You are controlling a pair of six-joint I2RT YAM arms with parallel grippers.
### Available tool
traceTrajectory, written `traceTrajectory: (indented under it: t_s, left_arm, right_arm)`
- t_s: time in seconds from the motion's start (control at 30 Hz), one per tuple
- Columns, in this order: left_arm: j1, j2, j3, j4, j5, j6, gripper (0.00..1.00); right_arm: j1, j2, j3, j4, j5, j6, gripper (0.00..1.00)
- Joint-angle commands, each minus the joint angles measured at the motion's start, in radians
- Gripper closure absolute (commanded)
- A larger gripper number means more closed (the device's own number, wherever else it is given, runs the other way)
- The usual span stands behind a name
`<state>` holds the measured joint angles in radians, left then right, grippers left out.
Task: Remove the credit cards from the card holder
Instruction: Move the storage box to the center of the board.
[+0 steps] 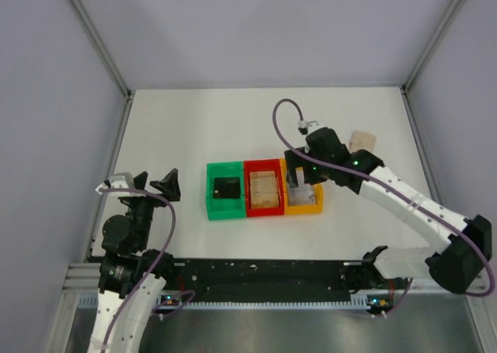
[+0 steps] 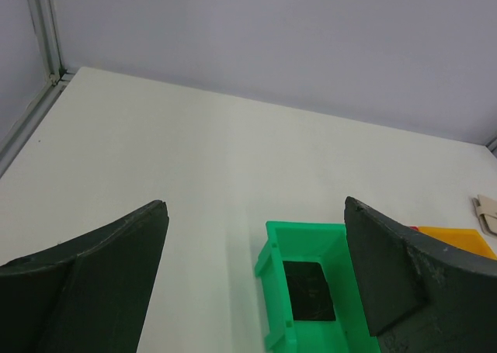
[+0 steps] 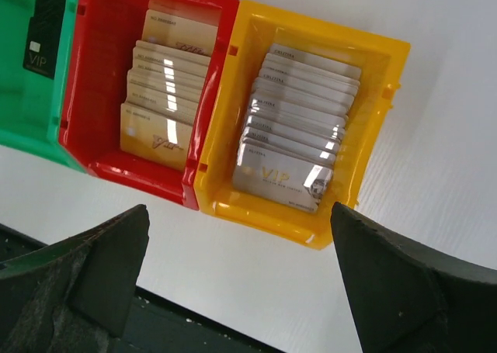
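**Card holder far right, both claws spread**

I see the card holder (image 1: pixel 362 142) on the tabletop (image 1: pixel 194 128), far right, just behind my right arm. The right claw (image 3: pixel 241 275) is spread over the orange bin (image 3: pixel 373 136) of silver cards (image 3: pixel 299 128). The red bin (image 3: pixel 101 74) holds gold cards (image 3: pixel 163 89), and the green bin (image 1: pixel 226 205) holds a black card (image 1: pixel 227 187). The left claw (image 2: pixel 255 205) is spread, well left of the bins.

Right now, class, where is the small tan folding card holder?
Top view: the small tan folding card holder lies far right on the white table, behind the right arm, beyond the orange plastic bin.
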<state>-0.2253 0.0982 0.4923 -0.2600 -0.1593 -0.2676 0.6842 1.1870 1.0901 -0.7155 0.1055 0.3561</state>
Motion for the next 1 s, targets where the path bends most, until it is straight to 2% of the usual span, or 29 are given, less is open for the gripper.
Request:
traceTrajectory:
  t_s: [0.0, 0.3, 0.77, 0.97]
  left_arm:
    - [-0.005, 0.011, 0.035, 0.018, -0.008, -0.002, 0.01]
    - [-0.005, 0.008, 0.035, 0.016, -0.008, 0.001, 0.01]
    - [-0.009, -0.002, 0.035, 0.016, -0.008, 0.005, 0.01]
    - [-0.016, -0.003, 0.037, 0.011, -0.019, 0.014, 0.01]
  right_arm:
    - [0.060, 0.146, 0.117, 0.028, 0.140, 0.067, 0.01]
    - [0.126, 0.505, 0.320, 0.057, 0.278, 0.148, 0.01]
    - [0.115, 0.689, 0.396, 0.093, 0.355, 0.256, 0.02]
    - [0.101, 0.819, 0.519, 0.088, 0.365, 0.273, 0.03]
